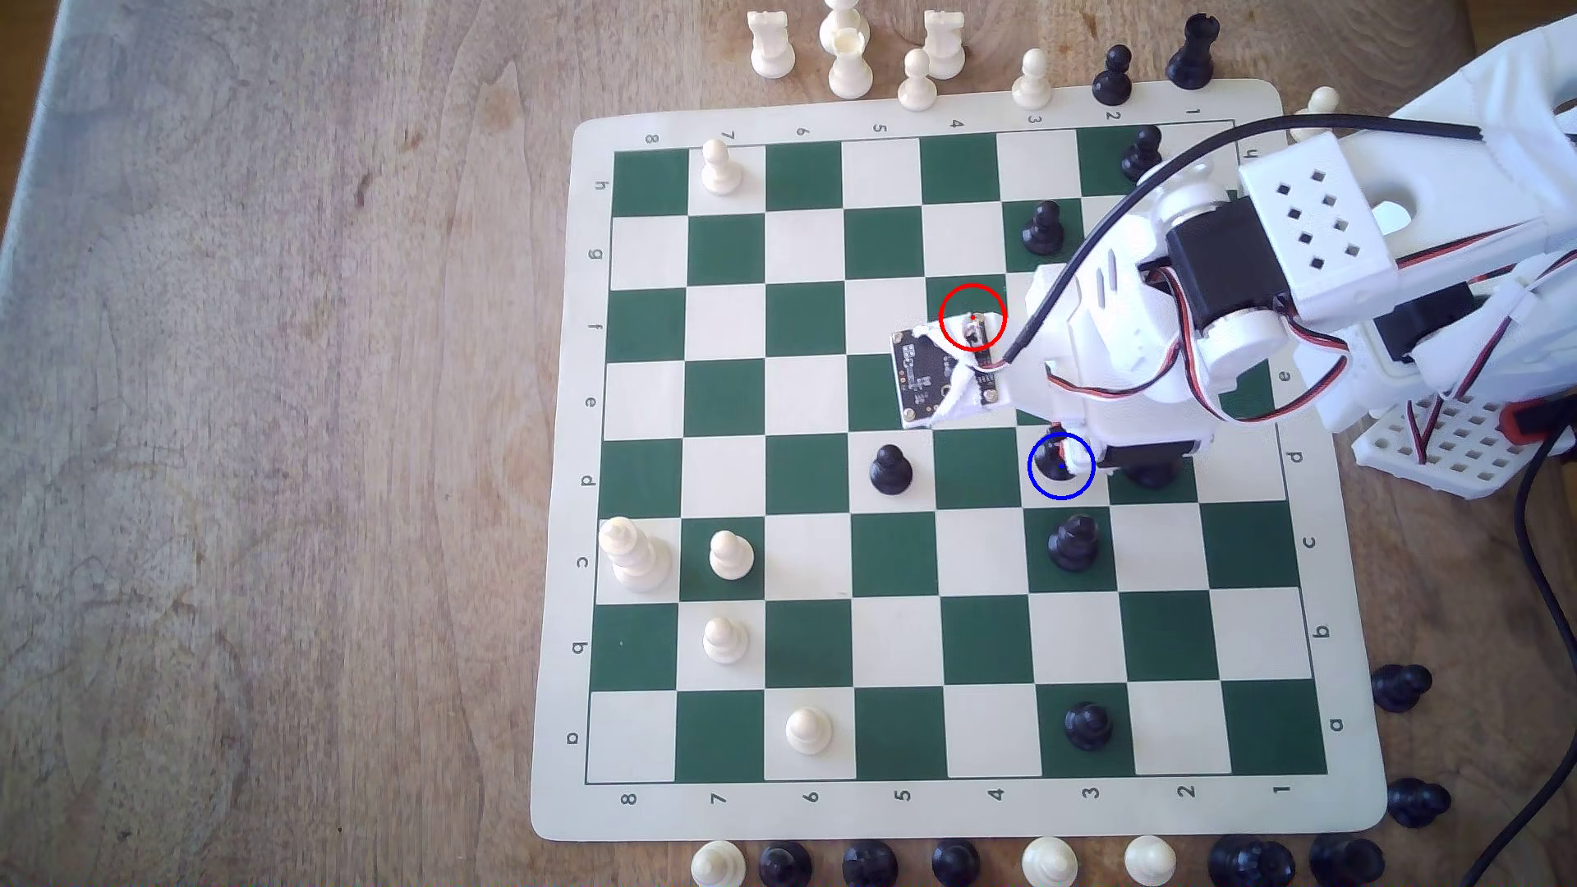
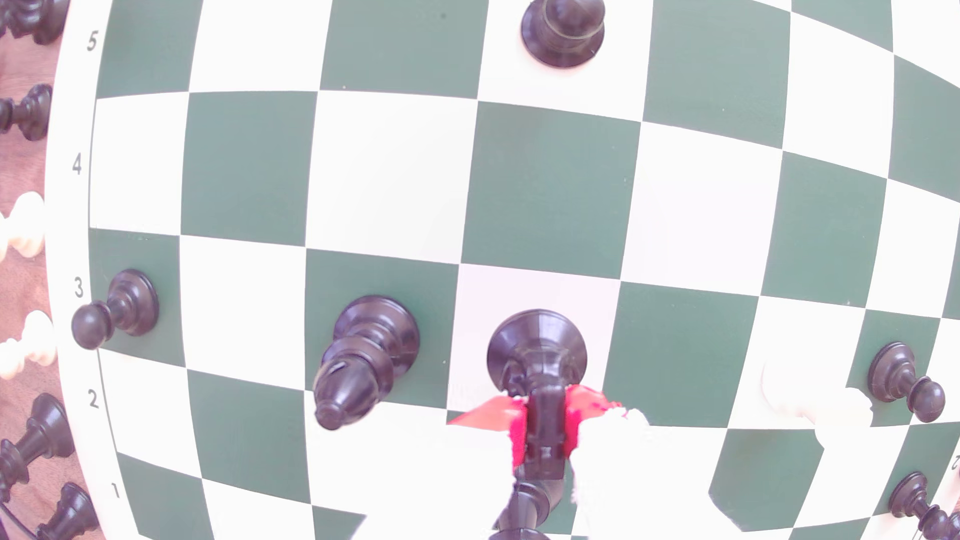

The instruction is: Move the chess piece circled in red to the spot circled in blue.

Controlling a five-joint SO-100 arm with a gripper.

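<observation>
the gripper, its red-padded jaws closed on the black chess piece, holds it with its base on or just above the blue-ringed cream spot, so the placing step looks nearly done; next, opening and lifting clear.

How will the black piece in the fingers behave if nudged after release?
Likely rigid: the chess piece shows no bending between the red fingers. Its wide round base should stand steadily, but the narrow stem may tip if bumped. Glossy finish could slip.
</observation>
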